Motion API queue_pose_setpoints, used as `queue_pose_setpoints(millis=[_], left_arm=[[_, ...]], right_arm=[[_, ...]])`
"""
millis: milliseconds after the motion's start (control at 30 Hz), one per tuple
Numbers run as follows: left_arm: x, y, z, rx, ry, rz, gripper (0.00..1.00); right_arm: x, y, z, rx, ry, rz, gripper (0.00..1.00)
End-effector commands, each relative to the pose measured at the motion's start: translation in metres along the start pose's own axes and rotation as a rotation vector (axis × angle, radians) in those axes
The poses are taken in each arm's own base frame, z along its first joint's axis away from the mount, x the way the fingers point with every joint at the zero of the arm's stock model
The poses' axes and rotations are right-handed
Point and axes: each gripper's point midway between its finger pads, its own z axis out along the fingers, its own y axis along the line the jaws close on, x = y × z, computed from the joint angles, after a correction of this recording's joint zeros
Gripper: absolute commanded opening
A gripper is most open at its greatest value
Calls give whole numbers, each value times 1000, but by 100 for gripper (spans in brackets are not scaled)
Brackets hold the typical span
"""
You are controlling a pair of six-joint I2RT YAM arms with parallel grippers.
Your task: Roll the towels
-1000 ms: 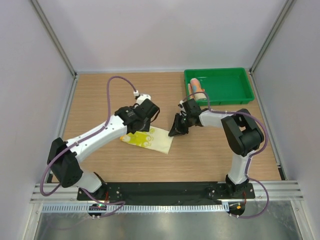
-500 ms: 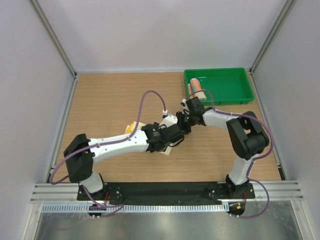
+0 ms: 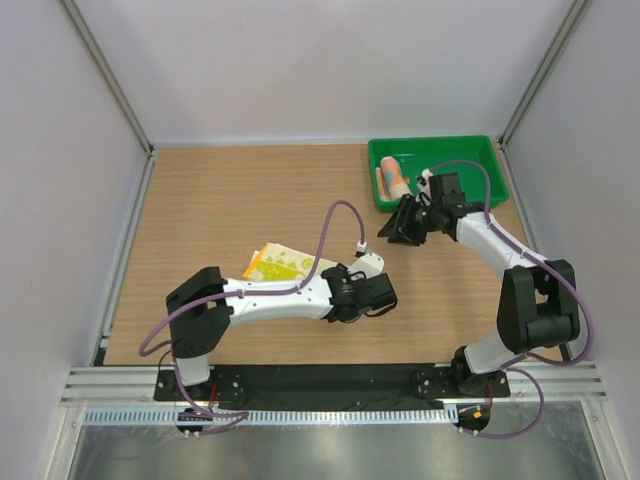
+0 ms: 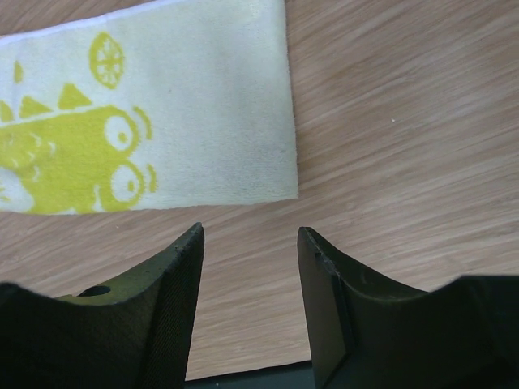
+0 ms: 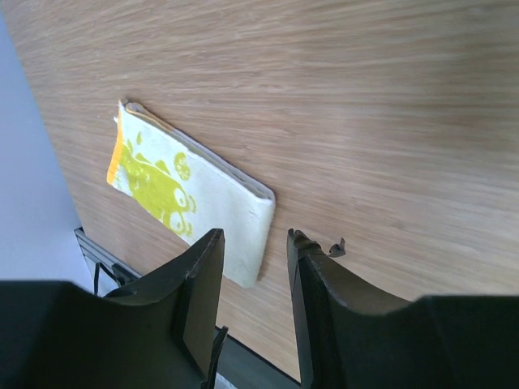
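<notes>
The left pincer (image 4: pixel 250 237) stands spread, its two black fingers (image 4: pixel 174 300) apart with only bare wood between them; it grips nothing. Just past the fingertips, in the upper left of the wrist view, lies a soft yellow towel (image 4: pixel 154 138) printed with lime-green cartoon shapes on a pale ground. It lies flat on the light wooden bench (image 4: pixel 405 121), and its nearest corner is close to the gap but touches neither finger. Seen from above, this pincer sits at lower centre of the frame. The yellow towel lies just to its left, folded flat, with the white forearm running along its lower edge.

The right pincer (image 5: pixel 254 237) is likewise spread and empty. Its wrist view shows the same towel in the left half, with stacked layered edges and an orange strip along one end, well apart from the fingers. In the overhead view it is right of centre, just beside the lower left corner of a green rectangular plastic tray (image 3: pixel 440 142) in the upper right. At the tray's left end rests a short rolled towel (image 3: pixel 394 176), orange-pink outside with a paler end.
</notes>
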Motion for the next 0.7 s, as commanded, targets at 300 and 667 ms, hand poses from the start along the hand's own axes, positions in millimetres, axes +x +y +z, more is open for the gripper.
queue_pose_setpoints(millis=[300,667], left_arm=[[12,-26,44,9,14,-69,53],[37,-22,70,44,74,-115,43]], right_arm=[[18,-12,-23,0,25,28,44],[19,-12,-23,2,32,27,44]])
